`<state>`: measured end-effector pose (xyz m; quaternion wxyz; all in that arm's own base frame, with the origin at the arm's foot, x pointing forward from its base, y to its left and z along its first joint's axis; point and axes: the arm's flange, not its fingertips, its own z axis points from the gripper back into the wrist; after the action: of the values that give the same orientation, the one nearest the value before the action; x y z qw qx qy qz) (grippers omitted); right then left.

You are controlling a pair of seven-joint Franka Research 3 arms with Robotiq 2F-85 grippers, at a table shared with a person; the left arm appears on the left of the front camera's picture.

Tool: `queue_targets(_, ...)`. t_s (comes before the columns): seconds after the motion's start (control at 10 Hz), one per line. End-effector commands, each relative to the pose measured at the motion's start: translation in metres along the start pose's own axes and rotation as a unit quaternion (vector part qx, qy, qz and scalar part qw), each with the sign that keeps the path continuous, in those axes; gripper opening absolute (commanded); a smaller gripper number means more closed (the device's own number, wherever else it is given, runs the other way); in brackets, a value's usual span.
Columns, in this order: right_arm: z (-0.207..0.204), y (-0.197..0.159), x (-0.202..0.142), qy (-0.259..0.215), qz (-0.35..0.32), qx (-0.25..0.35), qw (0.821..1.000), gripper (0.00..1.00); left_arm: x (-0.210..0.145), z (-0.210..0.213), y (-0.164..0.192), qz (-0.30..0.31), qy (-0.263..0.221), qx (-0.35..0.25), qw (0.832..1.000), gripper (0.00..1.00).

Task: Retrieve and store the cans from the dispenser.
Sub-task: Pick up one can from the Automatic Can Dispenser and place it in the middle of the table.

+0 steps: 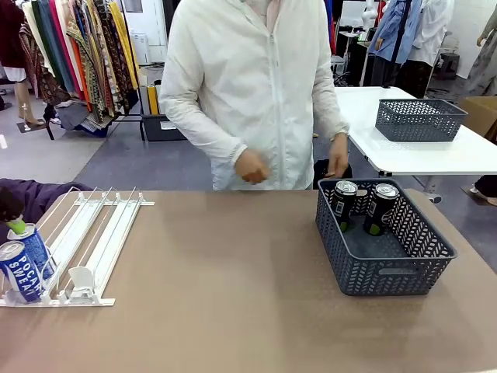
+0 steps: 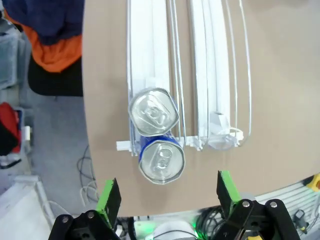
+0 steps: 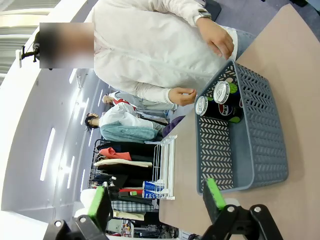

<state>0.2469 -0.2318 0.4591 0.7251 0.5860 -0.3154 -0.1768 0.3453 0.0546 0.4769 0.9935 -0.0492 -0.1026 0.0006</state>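
The white dispenser (image 1: pixel 93 233) lies at the table's left. Two blue Pocari Sweat cans (image 1: pixel 22 270) stand at the near end of its leftmost lane, one behind the other. In the left wrist view I look down on their silver tops (image 2: pixel 153 111) (image 2: pixel 161 161). My left gripper (image 2: pixel 167 195) hangs open above them, holding nothing. One of its green pads (image 1: pixel 15 227) shows just over the rear can. My right gripper (image 3: pixel 156 197) is open and empty, well back from the grey basket (image 3: pixel 265 145), which holds two black cans (image 3: pixel 222 92).
The dark grey basket (image 1: pixel 435 249) sits at the table's right with the black cans (image 1: pixel 344 203) at its far end. A person in white stands across the table, hands (image 1: pixel 252 167) near the far edge. A second basket (image 1: pixel 419 118) rests on a white table behind.
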Motion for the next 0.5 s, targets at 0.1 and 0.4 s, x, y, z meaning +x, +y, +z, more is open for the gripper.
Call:
queue_targets(0.1, -0.002, 0.004, 0.003, -0.009, 0.005, 0.012, 1.0, 1.0, -0.009, -0.038, -0.003, 0.013, 0.049, 0.016, 0.999, 1.0)
queue_targets(0.4, -0.002, 0.004, 0.003, -0.009, 0.005, 0.012, 1.0, 1.0, -0.011, -0.071, -0.001, 0.03, 0.077, 0.02, 0.996, 1.0)
